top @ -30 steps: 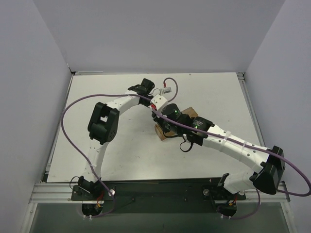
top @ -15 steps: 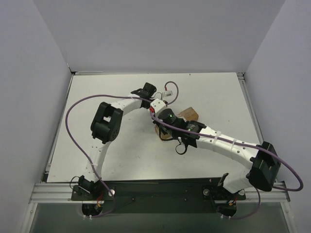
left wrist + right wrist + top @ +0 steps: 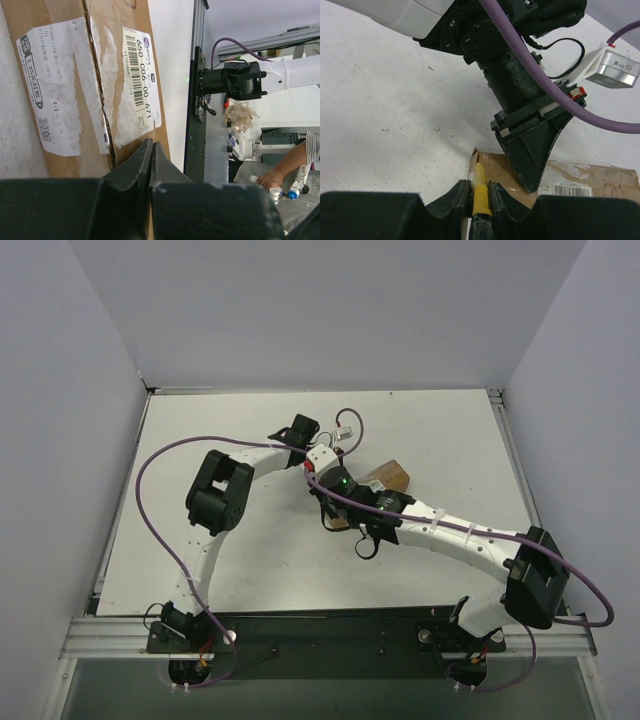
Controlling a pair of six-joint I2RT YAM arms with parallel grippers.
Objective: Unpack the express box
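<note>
Fig.: We saw the express box (image 3: 388, 476) lying approx. mid table (image 3: 220, 570), under both arms. L fingers (image 3: 134, 167) were pressed together, tips at its labelled top; R fingers (image 3: 461, 194) pinched 1 yellow knife (image 3: 480, 197), blade end at the box's corner.

Robotics lab: walled-in test table (image 3: 260, 570) (aluminium rail frame (image 3: 110, 640)).

I see a white table (image 3: 220, 560), its top scuffed and speckled in my right wrist view. Only the brown box (image 3: 392, 476) lies on it, flat near the middle, label side up.
</note>
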